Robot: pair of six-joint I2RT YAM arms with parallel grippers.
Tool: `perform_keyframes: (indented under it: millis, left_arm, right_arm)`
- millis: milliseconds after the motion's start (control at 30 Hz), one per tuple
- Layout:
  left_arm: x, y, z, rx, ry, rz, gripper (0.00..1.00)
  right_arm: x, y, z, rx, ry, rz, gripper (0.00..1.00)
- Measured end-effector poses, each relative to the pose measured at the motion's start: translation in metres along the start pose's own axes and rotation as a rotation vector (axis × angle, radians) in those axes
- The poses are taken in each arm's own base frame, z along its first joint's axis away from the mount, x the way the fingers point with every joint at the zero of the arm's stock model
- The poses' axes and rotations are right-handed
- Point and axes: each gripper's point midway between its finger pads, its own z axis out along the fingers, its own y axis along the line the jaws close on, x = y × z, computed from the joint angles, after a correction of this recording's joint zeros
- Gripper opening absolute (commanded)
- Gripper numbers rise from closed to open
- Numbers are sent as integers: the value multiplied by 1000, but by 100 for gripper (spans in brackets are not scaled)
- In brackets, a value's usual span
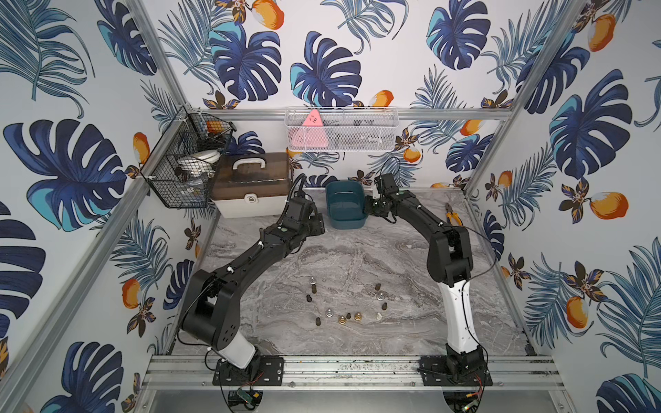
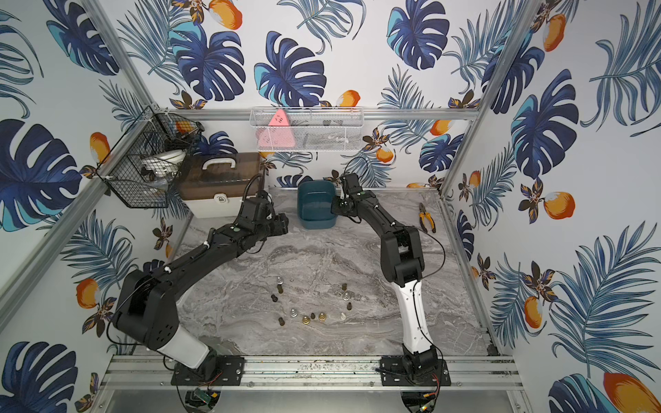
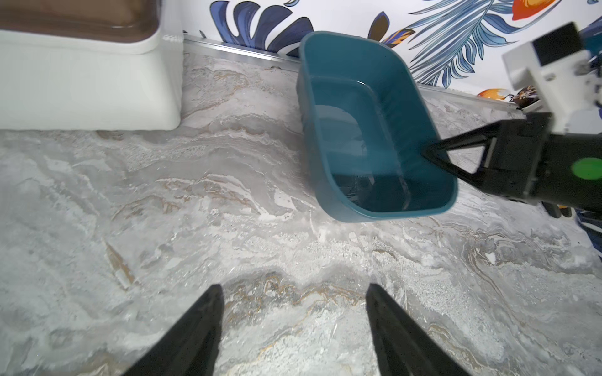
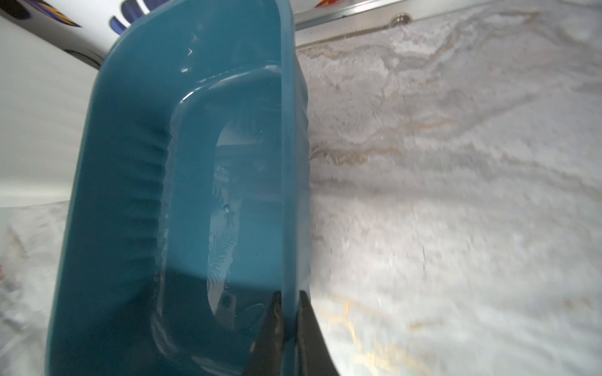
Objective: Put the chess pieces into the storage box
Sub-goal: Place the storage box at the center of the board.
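1. Top views: storage box [image 1: 346,222] [image 2: 316,222] sits at the back of the table [image 1: 357,257], right of the white case [image 1: 250,202]. The chess pieces [image 1: 342,320] [image 2: 305,319] are scattered front-centre, well apart from the box. The right gripper [image 1: 369,209] is at the box's right rim and the left gripper [image 1: 319,226] is just beside its left wall. Can't tell finger state from here.
2. Left wrist: left gripper [image 3: 293,293] fingers are spread, with only bare marble between them. The box is ahead, and the right gripper [image 3: 430,153] reaches its long wall.
3. Right wrist: right gripper [image 4: 289,301] fingers pinch the box's side wall, one inside and one outside.
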Motion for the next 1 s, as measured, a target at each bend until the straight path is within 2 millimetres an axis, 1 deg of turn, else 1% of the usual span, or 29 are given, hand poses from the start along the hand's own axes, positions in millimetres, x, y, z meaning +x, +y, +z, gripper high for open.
perform_keyframes:
  millis: [67, 133, 200, 300, 367, 467, 533, 667, 767, 833, 900, 933, 1000]
  left_arm:
    - [11, 7, -10, -9, -16, -22, 73]
    - [24, 12, -20, -17, -24, -32, 73]
    - [38, 20, -32, -25, -40, -42, 73]
    - [53, 28, -48, -33, -58, -44, 74]
    - [63, 30, -56, -28, -68, -33, 75]
    - [79, 37, -65, -25, -68, -24, 74]
    - [85, 42, -72, -22, -77, -22, 74]
    - [93, 51, -86, -24, -111, -19, 74]
    - [95, 59, -93, -36, -141, -19, 74]
    - [98, 63, -94, -44, -147, -14, 74]
    - [103, 66, -92, -53, -138, 5, 74]
    - [106, 67, -91, -58, -131, 8, 74]
    - [113, 70, -87, -67, -111, 15, 74]
  right_arm:
    - [7, 5, -20, -11, -9, 31, 0]
    - [19, 10, -37, -18, -14, 47, 0]
    - [39, 11, -56, -16, -6, 74, 0]
    - [64, 6, -83, -15, 0, 104, 0]
    - [75, 5, -95, -5, -14, 116, 0]
    - [105, 20, -108, -24, 1, 86, 0]
    - [125, 28, -114, -42, 16, 64, 0]
    - [155, 22, -116, -3, 29, 66, 0]
    - [179, 29, -115, -1, 61, 33, 0]
    - [184, 28, -116, 7, 57, 35, 0]
    - [188, 22, -116, 29, 46, 41, 0]
    - [189, 18, -115, 48, 38, 39, 0]
    - [195, 17, -115, 58, 40, 43, 0]
